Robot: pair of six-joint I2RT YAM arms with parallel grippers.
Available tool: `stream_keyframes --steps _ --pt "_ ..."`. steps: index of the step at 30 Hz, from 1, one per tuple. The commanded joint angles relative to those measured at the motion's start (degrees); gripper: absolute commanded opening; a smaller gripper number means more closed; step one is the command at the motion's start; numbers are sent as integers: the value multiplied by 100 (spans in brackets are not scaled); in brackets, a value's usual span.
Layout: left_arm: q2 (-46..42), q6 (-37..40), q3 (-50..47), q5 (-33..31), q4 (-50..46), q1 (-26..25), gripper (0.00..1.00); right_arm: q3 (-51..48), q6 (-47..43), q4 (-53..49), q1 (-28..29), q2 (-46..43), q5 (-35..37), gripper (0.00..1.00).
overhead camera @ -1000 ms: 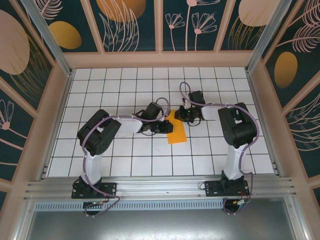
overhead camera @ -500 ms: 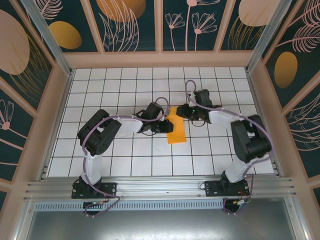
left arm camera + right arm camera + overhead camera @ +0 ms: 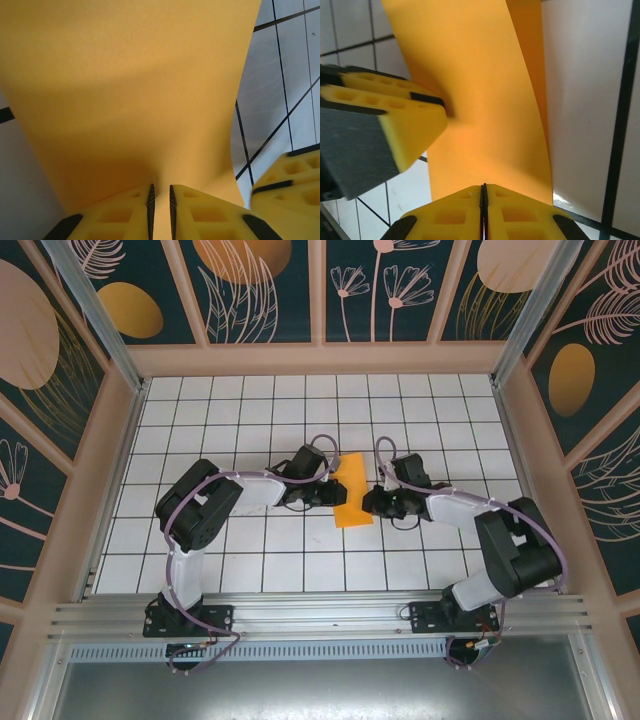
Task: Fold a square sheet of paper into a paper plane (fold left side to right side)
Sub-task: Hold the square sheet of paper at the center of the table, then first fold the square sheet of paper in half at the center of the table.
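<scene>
A white table ruled in black squares sits inside a frame of dark panels painted with flowers. The orange sheet of paper, folded to a narrow strip, lies at the table's middle between the two arms. The left gripper rests slightly open on the strip's left edge, and the right gripper has its fingers pressed together on the opposite edge.

Paper was plain bright orange, no print. Table: white tiles w/ thin black grid. Walls were dark teal w/ pale pink flower & leaf outlines, plus orange & peach ovals. Arms were black & white, cables purple. Fingers: yellow w/ black pads.
</scene>
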Motion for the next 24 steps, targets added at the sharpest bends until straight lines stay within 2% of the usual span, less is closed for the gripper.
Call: stream_keyframes --steps 1,13,24 --pt "73 27 -12 -186 -224 -20 20 173 55 -30 94 261 -85 10" --pt "-89 -48 307 -144 -243 -13 25 266 -59 -749 104 607 628 10" --pt "247 -105 572 -556 -260 16 25 365 -190 -955 108 719 854 10"
